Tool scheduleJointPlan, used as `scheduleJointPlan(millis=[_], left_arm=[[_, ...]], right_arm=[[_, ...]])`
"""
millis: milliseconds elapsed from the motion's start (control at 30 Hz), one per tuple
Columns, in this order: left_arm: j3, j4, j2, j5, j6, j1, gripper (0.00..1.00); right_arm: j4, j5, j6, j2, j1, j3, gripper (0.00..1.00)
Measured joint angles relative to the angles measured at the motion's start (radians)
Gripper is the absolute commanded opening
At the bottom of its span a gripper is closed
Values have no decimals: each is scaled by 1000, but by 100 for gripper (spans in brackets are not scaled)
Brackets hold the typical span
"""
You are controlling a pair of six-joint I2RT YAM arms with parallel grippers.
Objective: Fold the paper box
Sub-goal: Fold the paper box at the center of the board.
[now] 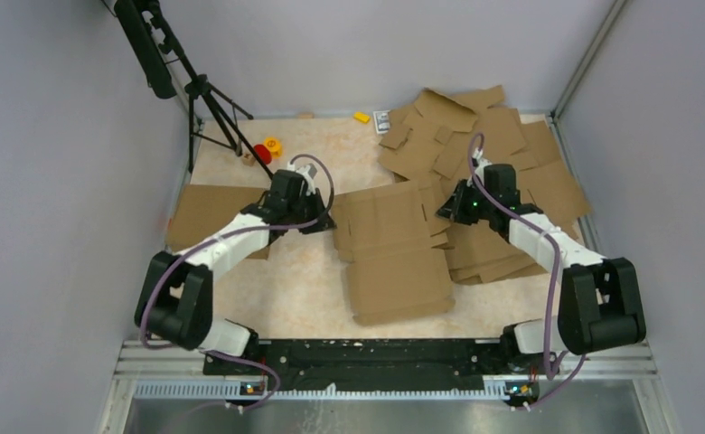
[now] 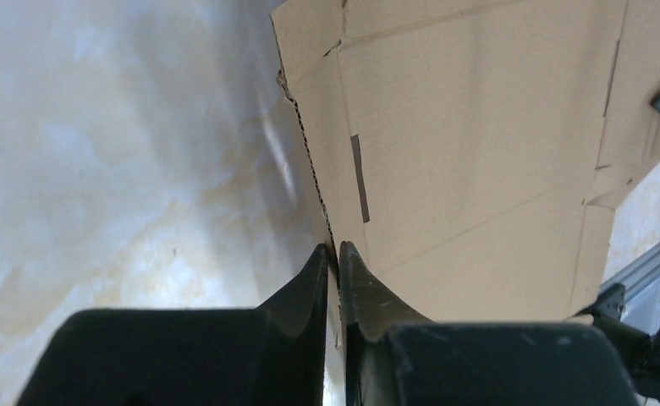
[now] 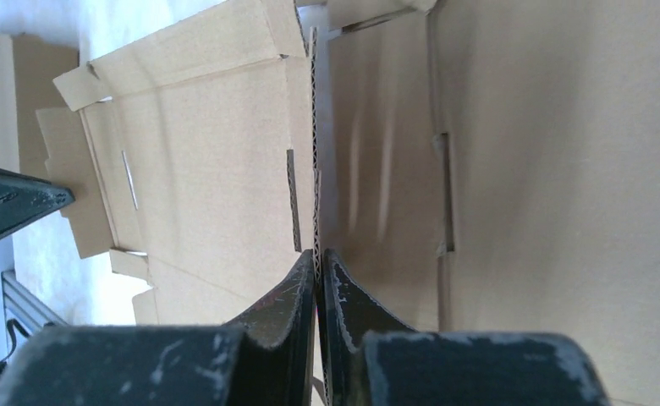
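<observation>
- While the paper box (image 1: pixel 394 253) is opened out, its far half held up off the worktop (image 1: pixel 299 289) by both grippers, its long axis runs from the far side toward the arm bases, about midway between the two arms (neither looks clearly nearer).
- At the far half of its left side edge sits the left gripper (image 1: pixel 324 221). In the wrist view its fingers (image 2: pixel 310 288) are pinched together on the corrugated edge, and the sheet spreads away to that gripper's right.
- Across from it, the right gripper (image 1: pixel 443 210) is likewise clamped on the right side edge, with the sheet spreading to its left.
- So the box lies between the grippers, held at opposite edges. By my judgement, the side flaps must fold inward, toward the centre.
- Just beside and beneath the right edge lies a pile of spare cardboard (image 1: pixel 502 149), which might snag.
</observation>
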Motion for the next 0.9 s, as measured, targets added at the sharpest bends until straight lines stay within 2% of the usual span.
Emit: scheduleJointPlan(millis=[267,433,467,533,600,667,700,767,900], left_arm=[[-200,-6,-229,31,-53,-2,11],[-283,-1,-256,42,-104,-35,13],[-295,-1,-257,41,-116,-48,14],[-312,-1,-261,39,-138,-79,16],[-326,-2,-273,37,-158,-122,25],[-331,-5,-291,35,-166,-162,39],[-332,-9,-305,34,-168,-181,46],[-331,-23,-331,28,-162,-196,52],[-293,-109,-363,-16,-142,-195,50]], right_arm=[[-16,-25,-28,8,56,-5,12],[-74,-2,-64,136,119,134,16],[-84,6,-73,163,133,171,21],[-97,22,-85,194,149,219,42],[-107,43,-99,214,157,251,61],[-117,65,-114,217,159,254,71],[-126,76,-123,216,159,254,72],[-136,94,-135,213,159,252,73],[-174,140,-156,143,177,215,73]])
